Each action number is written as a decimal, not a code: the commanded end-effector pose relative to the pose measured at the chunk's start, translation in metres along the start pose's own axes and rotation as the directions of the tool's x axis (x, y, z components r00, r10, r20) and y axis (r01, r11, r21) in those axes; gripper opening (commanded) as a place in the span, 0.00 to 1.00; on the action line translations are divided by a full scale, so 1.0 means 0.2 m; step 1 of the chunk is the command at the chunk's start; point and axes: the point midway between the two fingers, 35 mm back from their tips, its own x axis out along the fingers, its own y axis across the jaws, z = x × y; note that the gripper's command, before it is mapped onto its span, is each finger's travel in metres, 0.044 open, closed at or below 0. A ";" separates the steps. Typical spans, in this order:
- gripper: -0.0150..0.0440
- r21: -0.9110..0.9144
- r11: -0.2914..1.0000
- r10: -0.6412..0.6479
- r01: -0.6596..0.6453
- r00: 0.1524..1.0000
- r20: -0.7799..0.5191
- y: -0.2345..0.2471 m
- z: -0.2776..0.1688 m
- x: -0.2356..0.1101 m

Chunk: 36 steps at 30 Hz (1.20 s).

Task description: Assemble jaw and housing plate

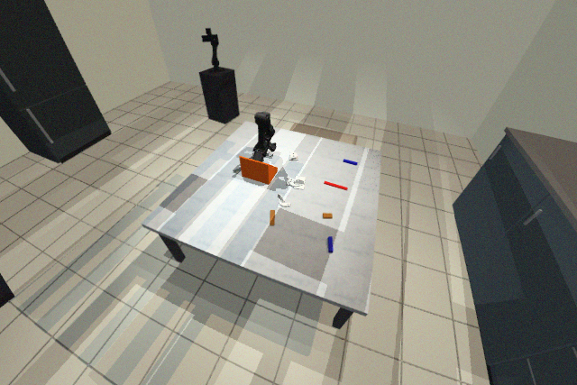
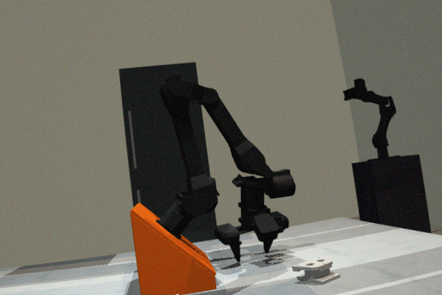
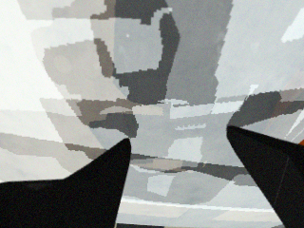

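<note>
My gripper (image 2: 253, 256) (image 3: 177, 137) is open and points down, with nothing between its fingertips, low over the table. A pale plate with two holes (image 2: 313, 267) lies flat on top of a small white block with a wider foot (image 2: 327, 278), to the right of the fingers in the exterior view. In the top view, a small white part (image 1: 293, 156) lies near the arm. A larger white assembly (image 1: 297, 182) and a curved white piece (image 1: 283, 202) lie farther forward. Pins and gear teeth are too small to make out. None of these parts shows in the wrist view.
The orange wedge (image 1: 257, 169) (image 2: 171, 263) carries the arm. On the table (image 1: 209, 213) lie a red bar (image 1: 335, 185), blue bars (image 1: 350, 162) (image 1: 330, 244) and orange blocks (image 1: 271, 217) (image 1: 327, 215). A second arm stands on a black pedestal (image 1: 220, 94) (image 2: 391, 191) beyond the table.
</note>
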 end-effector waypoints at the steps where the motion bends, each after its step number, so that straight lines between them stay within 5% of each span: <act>1: 0.98 0.000 1.000 0.000 0.000 1.000 0.000 0.00 0.00 0.00; 12: 1.00 -0.075 0.989 0.131 -0.125 0.988 0.083 0.24 0.13 -0.11; 36: 1.00 -0.085 0.974 0.225 -0.212 0.837 0.499 0.56 0.80 -0.35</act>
